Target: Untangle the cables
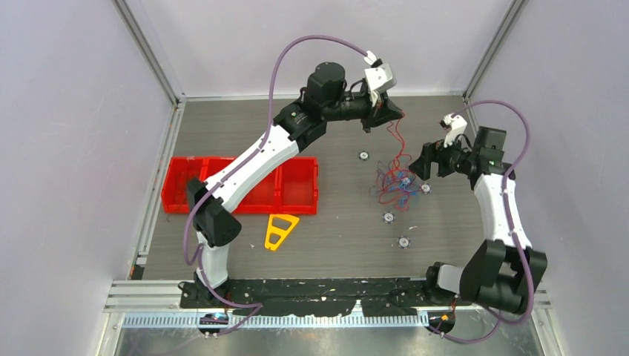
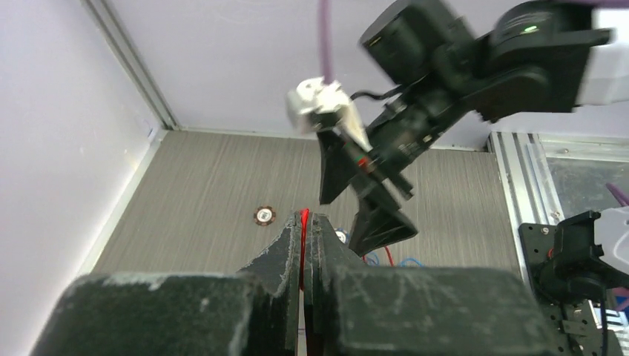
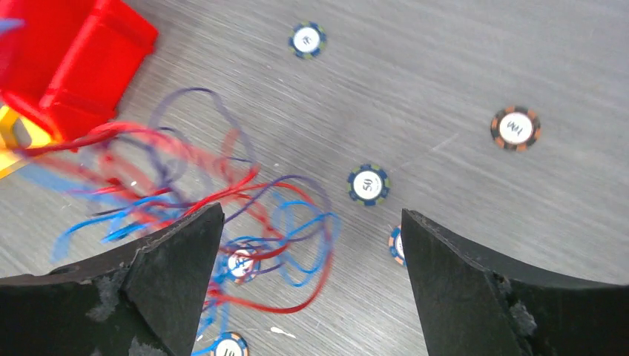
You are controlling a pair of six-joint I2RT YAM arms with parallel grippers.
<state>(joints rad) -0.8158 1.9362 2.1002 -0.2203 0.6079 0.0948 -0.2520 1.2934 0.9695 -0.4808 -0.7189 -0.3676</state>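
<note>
1. Top view: the cables (image 1: 393, 182), a loose snarl of red and blue strands, hang in the air from the left gripper, well off the right end of the red tray (image 1: 241, 158), with poker chips (image 1: 388, 217) scattered around and under them. The left gripper (image 1: 386, 115) hangs high, beyond the tray's far right corner, and one red strand (image 1: 396, 141) runs from it down into the snarl. The right gripper (image 1: 423, 163) hovers just past the snarl, on the side away from the tray. A yellow triangle (image 1: 280, 230) sits just in front of the tray.
2. Left wrist: this view confirms the pinch, with the jaws squeezed tight on that red strand (image 2: 303, 230). Across from them, the right gripper (image 2: 363, 196) is spread open.
3. Right wrist: the fingers (image 3: 178, 259) are wide apart with nothing between them. Close up, the loops overlap and one chip peeks through; the tray corner is at upper left.
4. Handling, as I judge it: these strands look feather-light, limp and springy, so they would snag and drag the whole snarl. Take a single strand at a free outer loop, not the knotted middle.
</note>
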